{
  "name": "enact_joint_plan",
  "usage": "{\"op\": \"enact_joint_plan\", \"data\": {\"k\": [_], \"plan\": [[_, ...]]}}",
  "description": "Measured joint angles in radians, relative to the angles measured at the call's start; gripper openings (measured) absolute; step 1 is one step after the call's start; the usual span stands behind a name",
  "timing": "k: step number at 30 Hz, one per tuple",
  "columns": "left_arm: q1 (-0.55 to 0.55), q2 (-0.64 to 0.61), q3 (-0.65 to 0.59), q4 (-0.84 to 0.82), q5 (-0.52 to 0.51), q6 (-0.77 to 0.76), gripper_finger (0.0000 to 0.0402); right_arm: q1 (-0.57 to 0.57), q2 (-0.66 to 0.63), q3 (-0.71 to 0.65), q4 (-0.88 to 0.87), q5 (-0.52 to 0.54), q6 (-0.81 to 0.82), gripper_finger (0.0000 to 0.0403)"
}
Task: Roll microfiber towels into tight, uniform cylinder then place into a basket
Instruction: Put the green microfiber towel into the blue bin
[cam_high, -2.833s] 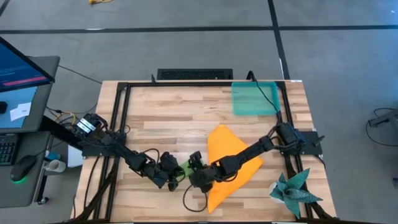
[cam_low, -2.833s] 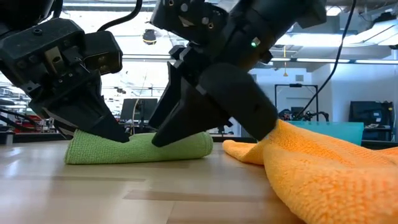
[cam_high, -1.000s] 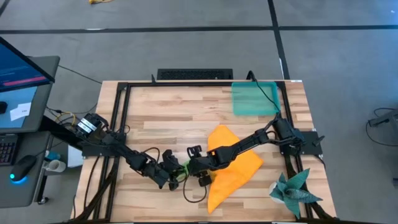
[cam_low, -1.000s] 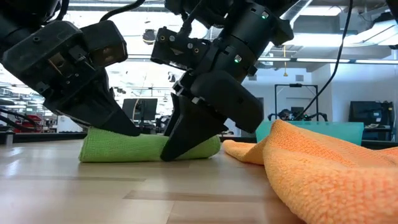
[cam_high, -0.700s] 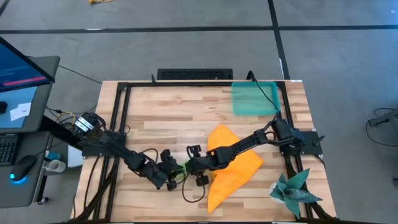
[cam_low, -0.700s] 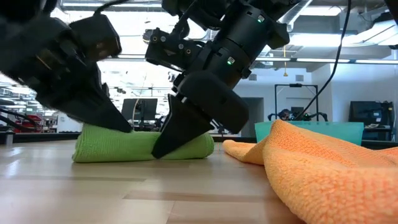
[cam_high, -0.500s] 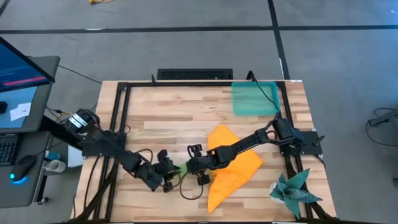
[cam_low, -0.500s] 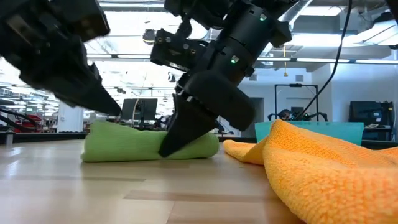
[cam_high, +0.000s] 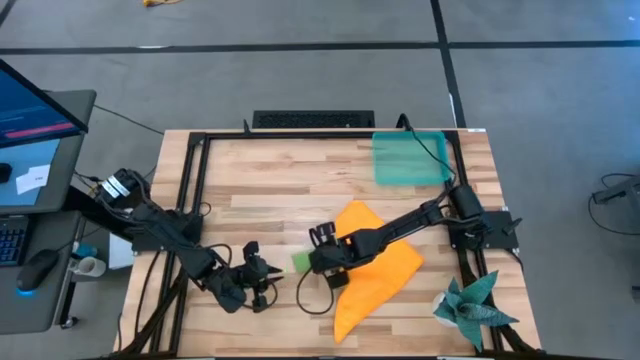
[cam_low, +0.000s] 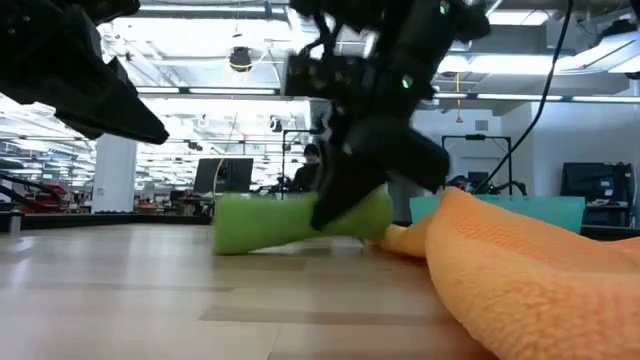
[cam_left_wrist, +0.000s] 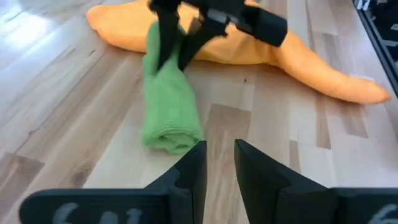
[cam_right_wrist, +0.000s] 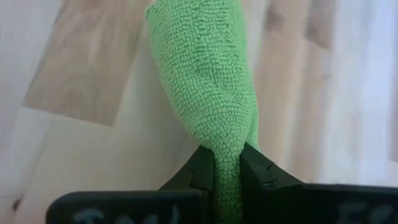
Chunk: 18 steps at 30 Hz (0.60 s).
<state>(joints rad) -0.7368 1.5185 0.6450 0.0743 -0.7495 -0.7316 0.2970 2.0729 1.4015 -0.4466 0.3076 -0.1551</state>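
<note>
The lime green microfiber towel (cam_high: 301, 260) is rolled into a cylinder (cam_low: 285, 225) and lies on the table's near middle. My right gripper (cam_high: 314, 262) is shut on the end next to the orange towel (cam_high: 375, 270). The orange towel lies loosely spread on the wood (cam_low: 520, 280). My left gripper (cam_left_wrist: 219, 163) hangs back from the roll's free end (cam_left_wrist: 171, 134), raised above the table. Its fingers stand a narrow gap apart with nothing between them. The teal basket (cam_high: 408, 158) stands at the far right. My right gripper pinches the green roll between its two fingers near the end beside the orange towel (cam_right_wrist: 227, 158). The cloth is squeezed narrow there. The fingers slant down from above and lie across the roll (cam_left_wrist: 168, 46). The held end is raised and the free end (cam_low: 232, 240) hangs lower, close to the table.
A dark teal spiky plant stands at the near right corner. A black frame (cam_high: 190, 200) runs round the tabletop. Bare wood lies on the left half and far middle of the table. A monitor and a desk stand off the left edge.
My right gripper has shut on the roll's end and gone level toward the table's right edge. This dragged the roll toward the orange towel and raised its held end. My left gripper has come off the roll, going up and back toward the near left.
</note>
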Motion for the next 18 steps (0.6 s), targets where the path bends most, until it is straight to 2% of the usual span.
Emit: {"op": "enact_joint_plan", "data": {"k": [8, 18], "plan": [[0.000, 0.001, -0.001, -0.031, -0.009, -0.025, 0.0073, -0.022, -0.100, -0.013, -0.057, 0.072, -0.014, 0.0049], [-0.003, 0.001, -0.001, -0.040, -0.008, -0.032, 0.0073, -0.078, -0.328, -0.146, -0.094, 0.175, -0.031, 0.0049]]}}
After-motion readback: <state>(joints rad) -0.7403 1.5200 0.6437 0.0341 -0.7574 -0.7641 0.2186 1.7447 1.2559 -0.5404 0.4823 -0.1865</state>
